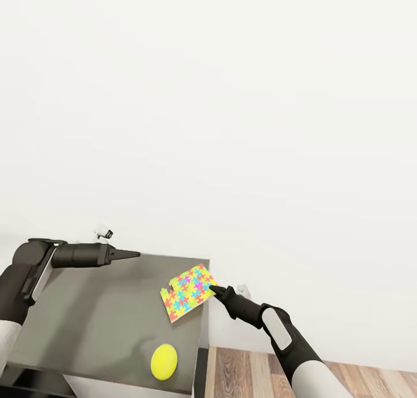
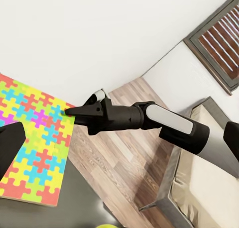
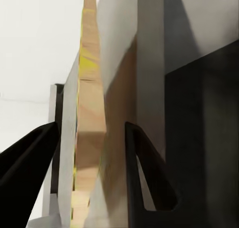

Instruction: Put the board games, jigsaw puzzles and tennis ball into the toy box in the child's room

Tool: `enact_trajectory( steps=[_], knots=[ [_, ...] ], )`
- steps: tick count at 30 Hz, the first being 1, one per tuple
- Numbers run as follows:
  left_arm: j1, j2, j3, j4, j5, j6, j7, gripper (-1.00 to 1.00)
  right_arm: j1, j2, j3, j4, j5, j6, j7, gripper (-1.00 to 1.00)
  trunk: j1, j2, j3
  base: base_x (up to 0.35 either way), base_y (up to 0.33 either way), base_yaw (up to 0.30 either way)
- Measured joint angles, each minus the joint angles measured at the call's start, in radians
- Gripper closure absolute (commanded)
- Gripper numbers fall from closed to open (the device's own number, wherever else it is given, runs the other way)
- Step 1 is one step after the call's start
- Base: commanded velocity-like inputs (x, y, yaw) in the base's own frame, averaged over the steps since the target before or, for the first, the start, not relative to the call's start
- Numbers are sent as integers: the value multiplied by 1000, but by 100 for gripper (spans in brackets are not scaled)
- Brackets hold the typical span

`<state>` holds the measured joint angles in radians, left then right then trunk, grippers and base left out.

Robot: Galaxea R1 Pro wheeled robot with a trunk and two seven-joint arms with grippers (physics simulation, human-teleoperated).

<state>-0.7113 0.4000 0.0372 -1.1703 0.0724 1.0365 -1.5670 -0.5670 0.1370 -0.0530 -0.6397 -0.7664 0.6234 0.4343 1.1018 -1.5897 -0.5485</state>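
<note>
A jigsaw puzzle [image 1: 186,295] of yellow, pink, blue and green pieces lies at the right edge of the table [image 1: 98,317], its corner past the edge. My right gripper [image 1: 213,288] reaches in from the right and is not yet shut on that edge. The right wrist view shows the board [image 3: 92,138] edge-on between the two narrow-set fingers [image 3: 142,173]. The left wrist view shows the same gripper at the puzzle [image 2: 35,138]. The tennis ball [image 1: 164,361] rests near the table's front right corner. My left gripper [image 1: 136,254] hovers open over the table's far left. The toy box and board games are out of view.
A white wall rises right behind the table. Wood-plank floor [image 1: 260,375] lies to the table's right, under my right arm. In the left wrist view, the bed [image 2: 209,188] stands beyond that floor, with a dark-framed window [image 2: 219,39] above.
</note>
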Motion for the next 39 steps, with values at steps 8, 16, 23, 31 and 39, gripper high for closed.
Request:
enact_trajectory(
  steps=[8, 16, 23, 31, 39],
  knots=[
    [0, -1, 0, 0, 0, 0, 0, -100, 0, 0, 0, 0, 1, 0, 1, 100, -31, 56, 25, 0, 0, 0],
    [-1, -1, 3, 0, -2, 0, 0, -100, 0, 0, 0, 0, 0, 0, 1, 100, -61, 112, 50, 0, 0, 0],
    [-3, -3, 2, 0, -3, 0, 0, -100, 0, 0, -1, 0, 1, 0, 1, 100, -88, 161, 72, -132, 0, 0],
    [-3, -3, 2, 1, -3, 0, 0, -100, 0, -3, -2, -1, -3, -1, -2, 100, -119, 217, 97, -148, 0, 0],
    [-3, -3, -1, 1, -4, 0, 0, -100, 10, -15, -14, -4, -128, -9, 6, 100, -149, 273, 122, -146, 0, 0]
  ],
)
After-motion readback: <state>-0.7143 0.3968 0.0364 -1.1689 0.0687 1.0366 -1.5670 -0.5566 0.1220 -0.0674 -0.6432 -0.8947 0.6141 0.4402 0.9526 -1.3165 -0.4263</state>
